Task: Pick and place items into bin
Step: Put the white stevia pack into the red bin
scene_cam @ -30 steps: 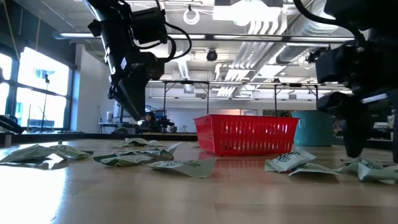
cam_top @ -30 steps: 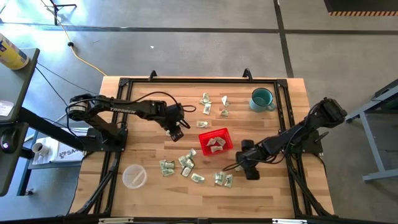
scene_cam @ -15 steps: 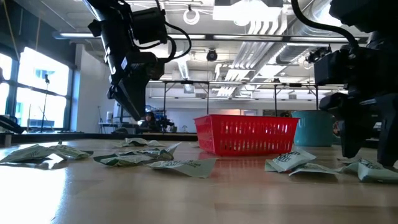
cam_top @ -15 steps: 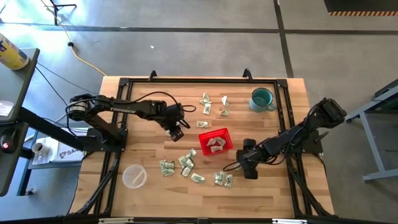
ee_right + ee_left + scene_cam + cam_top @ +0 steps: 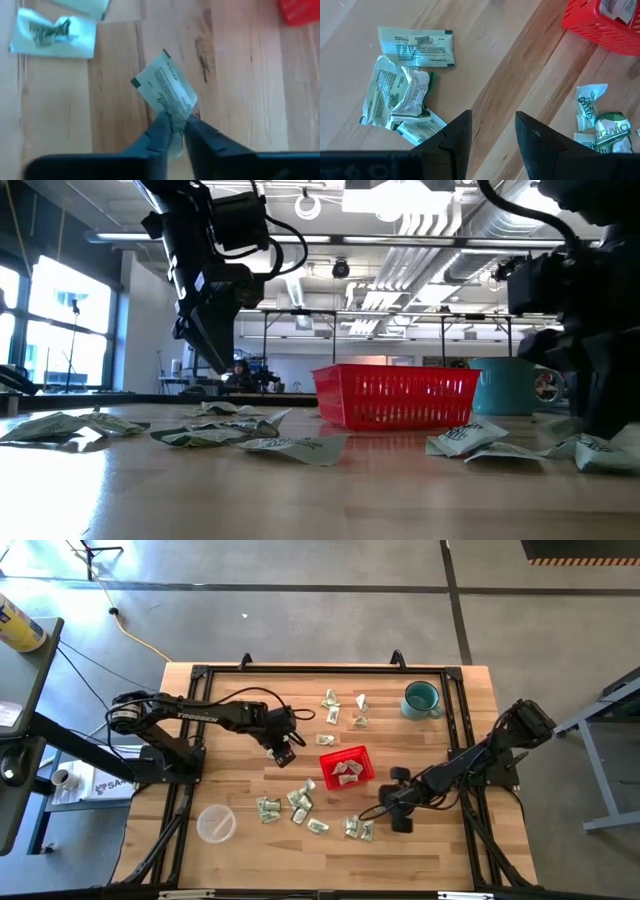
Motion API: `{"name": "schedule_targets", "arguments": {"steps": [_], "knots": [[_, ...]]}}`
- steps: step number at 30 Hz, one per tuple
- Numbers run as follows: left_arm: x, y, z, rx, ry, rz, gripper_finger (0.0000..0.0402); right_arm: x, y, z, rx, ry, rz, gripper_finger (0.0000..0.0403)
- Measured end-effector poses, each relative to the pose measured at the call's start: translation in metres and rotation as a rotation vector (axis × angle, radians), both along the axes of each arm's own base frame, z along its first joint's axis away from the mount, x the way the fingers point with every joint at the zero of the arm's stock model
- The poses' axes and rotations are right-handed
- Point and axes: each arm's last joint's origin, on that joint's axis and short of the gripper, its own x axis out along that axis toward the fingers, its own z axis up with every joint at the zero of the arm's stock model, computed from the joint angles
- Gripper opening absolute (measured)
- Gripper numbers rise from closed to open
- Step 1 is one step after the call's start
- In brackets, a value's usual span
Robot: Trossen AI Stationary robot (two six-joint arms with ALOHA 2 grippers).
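Note:
Several pale green-and-white packets lie on the wooden table in groups: near the front [image 5: 290, 805], at the back [image 5: 345, 710], and right of the front middle [image 5: 355, 828]. The red mesh basket [image 5: 347, 768] stands mid-table with packets inside. My right gripper [image 5: 391, 798] is low at the front-right group, shut on one packet [image 5: 167, 95]. My left gripper [image 5: 284, 756] hovers open above the table left of the basket, with bare wood between its fingers [image 5: 492, 117]. My right gripper pinches the packet's near corner [image 5: 175, 116] between its two fingertips. The fingers reach down at a slant from the table's right side. The rest of the packet spreads out beyond the tips, close over the wood; I cannot tell whether it is lifted clear.
A teal mug [image 5: 421, 699] stands at the back right and a clear plastic cup [image 5: 215, 823] at the front left. A dark frame [image 5: 320, 670] runs around the table's edges. Another packet [image 5: 52, 31] lies just beyond the held one.
My right gripper has sunk a little lower toward the packets near the table's front edge and has shut on one of them. My left arm has kept still.

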Motion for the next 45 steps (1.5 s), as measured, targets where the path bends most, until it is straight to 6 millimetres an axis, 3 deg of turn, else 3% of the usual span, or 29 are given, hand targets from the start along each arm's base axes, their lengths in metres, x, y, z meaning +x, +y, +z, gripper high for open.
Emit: {"name": "schedule_targets", "arguments": {"steps": [2,7,13,19,25,29,38,41,45], "knots": [[0.0,0.0,0.0,0.0,0.0,0.001,0.0184,0.0,0.0,0.001,0.02,0.003,-0.064,0.001],[0.0,0.0,0.0,-0.001,0.0,0.001,0.0184,0.007,0.004,0.015,0.074,0.008,-0.23,0.0013],[0.0,0.0,0.0,-0.008,-0.002,-0.003,0.0184,0.03,0.003,0.066,-0.016,-0.201,-0.32,0.0008],[0.001,-0.008,0.0,-0.02,-0.007,-0.065,0.0184,0.056,-0.02,0.099,-0.093,-0.315,-0.343,0.0006],[0.001,-0.029,-0.001,0.04,0.026,-0.098,0.0184,0.076,-0.056,0.098,0.018,-0.31,-0.314,0.0012],[-0.005,-0.033,-0.003,0.09,0.098,0.019,0.0184,0.08,-0.075,0.095,0.111,-0.262,-0.327,0.0048],[-0.005,-0.031,0.004,0.115,0.093,0.076,0.0184,0.077,-0.094,0.092,0.169,-0.193,-0.392,0.0206],[-0.007,-0.023,0.007,0.164,0.124,0.121,0.0184,0.072,-0.093,0.09,0.199,-0.133,-0.422,0.0239],[-0.017,0.001,0.003,0.12,0.214,0.26,0.0184,0.06,-0.084,0.085,0.121,-0.02,-0.44,0.0253]]}}
